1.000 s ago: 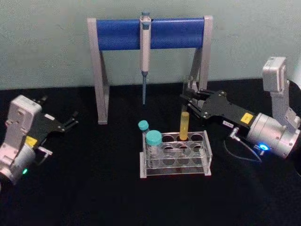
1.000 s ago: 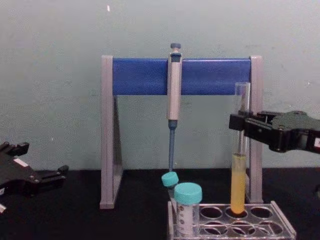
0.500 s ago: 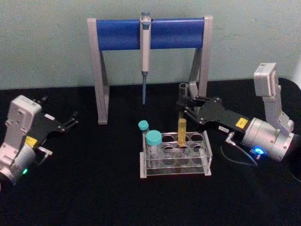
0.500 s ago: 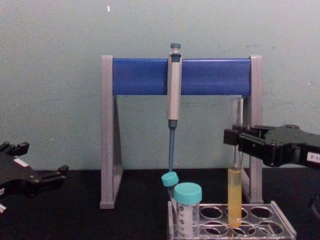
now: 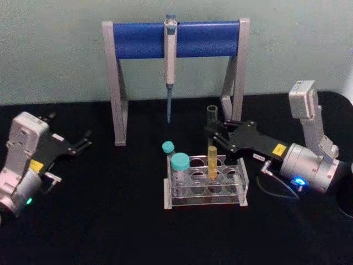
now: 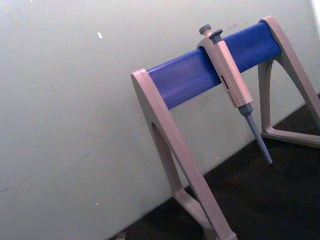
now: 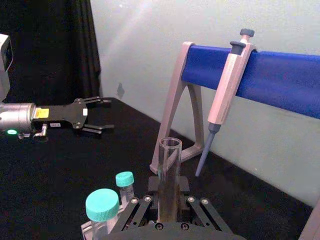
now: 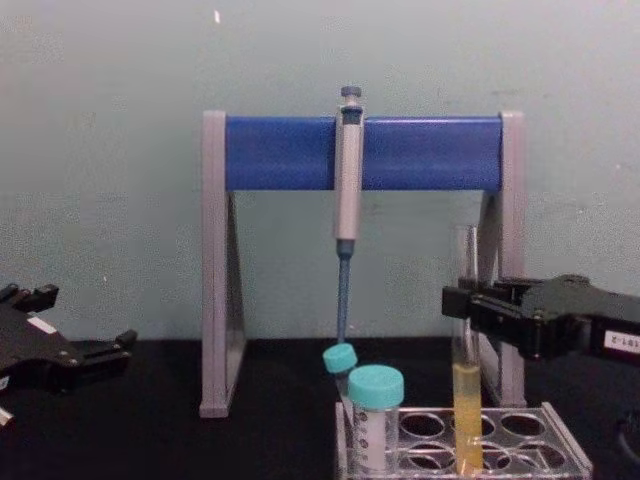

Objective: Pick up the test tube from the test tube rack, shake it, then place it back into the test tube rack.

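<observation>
Right jaws clamp the test tube (image 5: 212, 159) firmly.

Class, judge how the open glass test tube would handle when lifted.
Probably fragile and slippery: thin smooth glass test tube, pinched by the right gripper. Capless with yellow liquid, so tilting likely spills. Long and slim, it likely tips outside the rack.

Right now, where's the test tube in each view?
Head view: test tube right of centre, in the test tube rack.
Chest view: test tube lower right.
Right wrist view: test tube in the right pincer.
Left wrist view: faces the pipette.
Shared landmark: the pipette.
</observation>
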{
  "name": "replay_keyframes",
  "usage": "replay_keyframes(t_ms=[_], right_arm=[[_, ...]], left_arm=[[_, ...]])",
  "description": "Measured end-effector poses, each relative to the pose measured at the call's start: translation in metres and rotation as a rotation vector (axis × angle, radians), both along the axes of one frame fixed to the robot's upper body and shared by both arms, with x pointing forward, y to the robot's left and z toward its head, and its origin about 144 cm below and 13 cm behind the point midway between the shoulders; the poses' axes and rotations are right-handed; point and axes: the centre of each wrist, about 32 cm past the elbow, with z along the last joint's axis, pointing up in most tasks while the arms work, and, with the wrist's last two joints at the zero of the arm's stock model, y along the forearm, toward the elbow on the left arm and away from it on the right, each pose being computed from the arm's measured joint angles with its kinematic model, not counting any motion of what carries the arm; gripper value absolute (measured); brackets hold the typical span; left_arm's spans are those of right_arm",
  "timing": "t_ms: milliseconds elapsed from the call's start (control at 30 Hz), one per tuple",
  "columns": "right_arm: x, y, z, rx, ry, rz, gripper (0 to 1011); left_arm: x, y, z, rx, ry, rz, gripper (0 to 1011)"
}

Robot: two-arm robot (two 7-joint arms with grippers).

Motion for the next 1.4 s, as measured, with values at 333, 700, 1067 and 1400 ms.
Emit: replay_keyframes(t_ms=[333,700,1067,1400], right_arm=[[0.0005,0.0010,-0.0021,-0.012,0.007,0.005,232],[0.0005,0.0016,-0.0048,-0.030,0.022,0.010,233],[0.0015,0.0016,-0.0060,-0.040,0.035,0.010,233],[0.0024,0.0015,-0.0054,-0.045,0.044,0.015,233]], left_arm=[[0.0000,0.0000,0.0000,0.000,0.000,0.000,1002],[0.0000,0.0000,0.0000,0.000,0.000,0.000,1001],[0.0000,0.0000,0.0000,0.000,0.000,0.000,1001],[0.0000,0.0000,0.0000,0.000,0.000,0.000,1001]])
